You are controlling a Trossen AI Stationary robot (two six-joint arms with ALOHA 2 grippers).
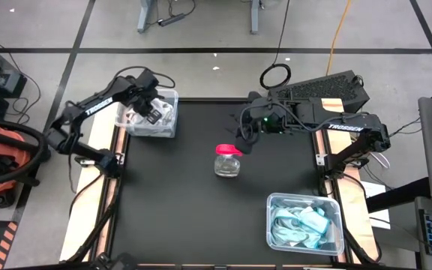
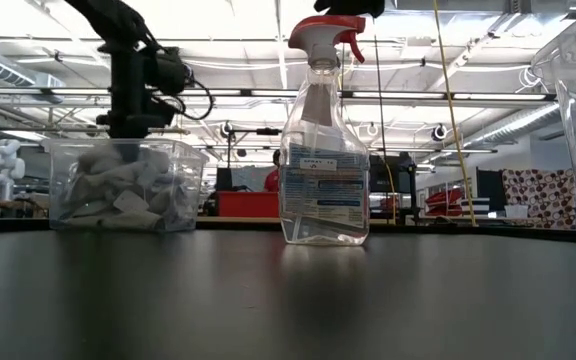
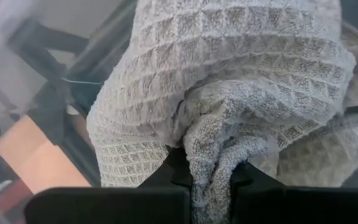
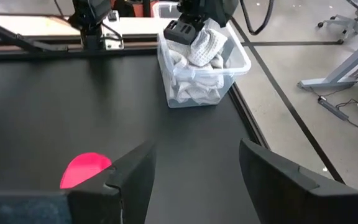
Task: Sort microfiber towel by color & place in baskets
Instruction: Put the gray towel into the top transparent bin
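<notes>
My left gripper [image 1: 154, 112] hangs over the far-left basket [image 1: 172, 97], pointing steeply down and shut on a white-grey waffle-weave towel [image 3: 229, 74]. From across the table, that basket [image 4: 194, 93] shows a pile of white towels, with the held towel [image 4: 207, 43] at its top. The near-right basket [image 1: 276, 199] holds several light blue towels [image 1: 298, 225]. My right gripper [image 4: 194, 155] waits open and holding nothing, high over the table's far middle [image 1: 247, 135]. My left gripper pinches a bunched fold of the white-grey towel [image 3: 211, 152] between its two fingers, several layers together. The fingers come from above, pointing down. The towel hangs below them, slack and crumpled, at the basket's opening; whether it rests on the pile I cannot tell.
A clear spray bottle with a pink-red head [image 1: 228, 159] stands upright in the middle of the black table [image 1: 171, 202]. A keyboard [image 1: 328, 88] lies beyond the far right edge. The bottle stands between the two baskets.
</notes>
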